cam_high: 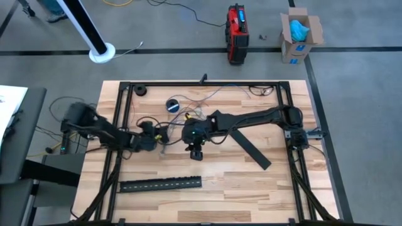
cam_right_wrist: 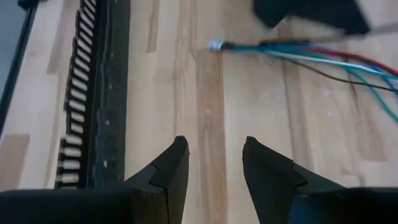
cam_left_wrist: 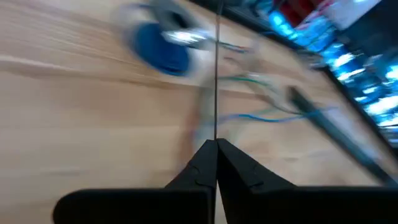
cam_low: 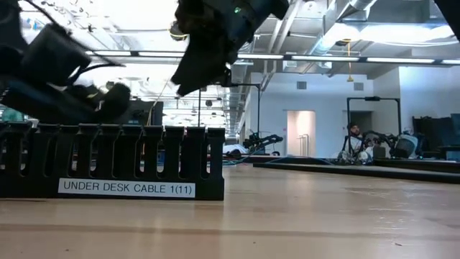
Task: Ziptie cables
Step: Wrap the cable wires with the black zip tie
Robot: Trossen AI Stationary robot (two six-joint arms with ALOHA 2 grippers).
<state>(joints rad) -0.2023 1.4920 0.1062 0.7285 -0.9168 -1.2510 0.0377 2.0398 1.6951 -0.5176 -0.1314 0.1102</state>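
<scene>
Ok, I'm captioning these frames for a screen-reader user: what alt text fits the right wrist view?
The right gripper, fingers open and empty, hangs over a wooden table. Ahead lie the cables, a bundle of thin coloured wires fanning out, and a long black slotted strip lies along one side.

A long black slotted strip [cam_high: 161, 184] is laid flat on the wooden counter [cam_high: 232, 182], and everything else is placed from it. In the low view its label "UNDER DESK CABLE 1(11)" [cam_low: 126, 188] can be read. A second black strip [cam_high: 251, 146] is seen lying diagonally, well apart from it toward the counter's right side. A small blue-and-black tape roll [cam_high: 173, 105] is set far from it near the opposite edge. Beyond the counter, a red case [cam_high: 237, 28] and an open cardboard box [cam_high: 300, 34] are found on the floor.
</scene>
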